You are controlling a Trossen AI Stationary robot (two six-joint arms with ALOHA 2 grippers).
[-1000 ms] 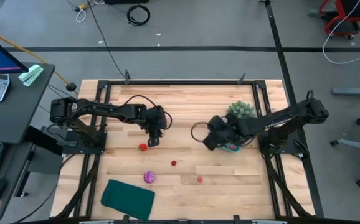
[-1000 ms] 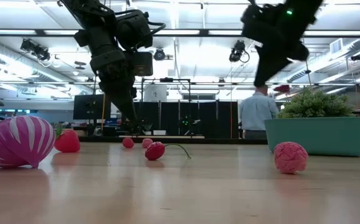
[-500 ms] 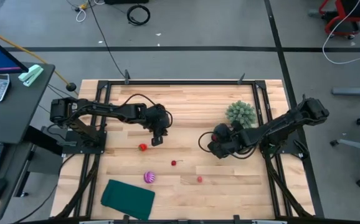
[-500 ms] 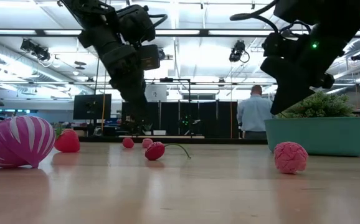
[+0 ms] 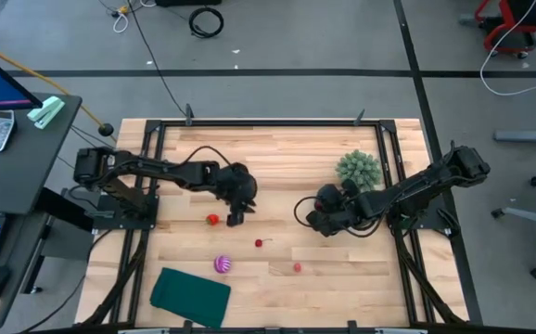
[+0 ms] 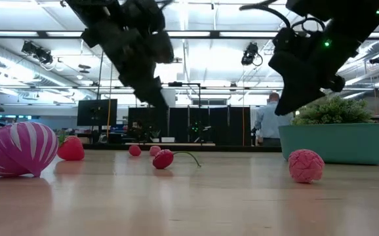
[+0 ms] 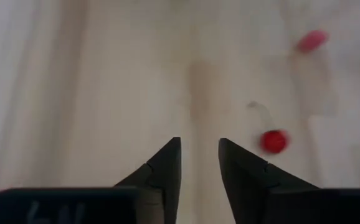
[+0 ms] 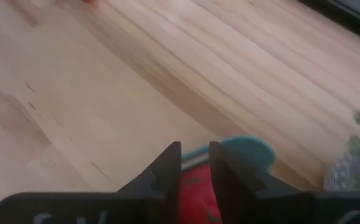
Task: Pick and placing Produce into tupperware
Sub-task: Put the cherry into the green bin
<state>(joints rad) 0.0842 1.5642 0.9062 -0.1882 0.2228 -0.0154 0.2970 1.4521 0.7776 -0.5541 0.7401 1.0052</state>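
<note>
**Supervisor:** Status of the run, please.

**Operator:** In my judgement it is at an early stage. My right gripper (image 8: 194, 149) sits low over the right half of the bench (image 5: 277, 158), close to the green clump (image 5: 358, 169). Its fingers are partly open and hold nothing; a red fruit (image 8: 195, 193) lies beneath them. The teal tub (image 8: 251, 149) lies directly beyond the fingertips in the right wrist view, but I have no placement in hand.

**Supervisor:** Anything in the tub already?

**Operator:** I cannot tell. The low view shows only its outer wall, and from above my right arm covers it.

**Supervisor:** And the left arm?

**Operator:** My left gripper (image 7: 198, 144) is over the middle of the bench. Its fingers are narrowly parted and hold nothing. A cherry with a stem (image 7: 273, 141) lies just beside them, not touching.

**Supervisor:** What is outstanding?

**Operator:** Left out on the bench are:
- that cherry;
- a strawberry (image 5: 212, 220) near the left gripper;
- the purple-and-pink striped ball (image 5: 222, 264) toward the front;
- a pink bumpy fruit (image 5: 298, 267), also toward the front;
- two small red pieces (image 6: 134, 150) farther back, which show in the low view.

All sit well apart from the tub. I assess most of the job as remaining, with the cherry the likeliest next pick for the left arm.
</note>
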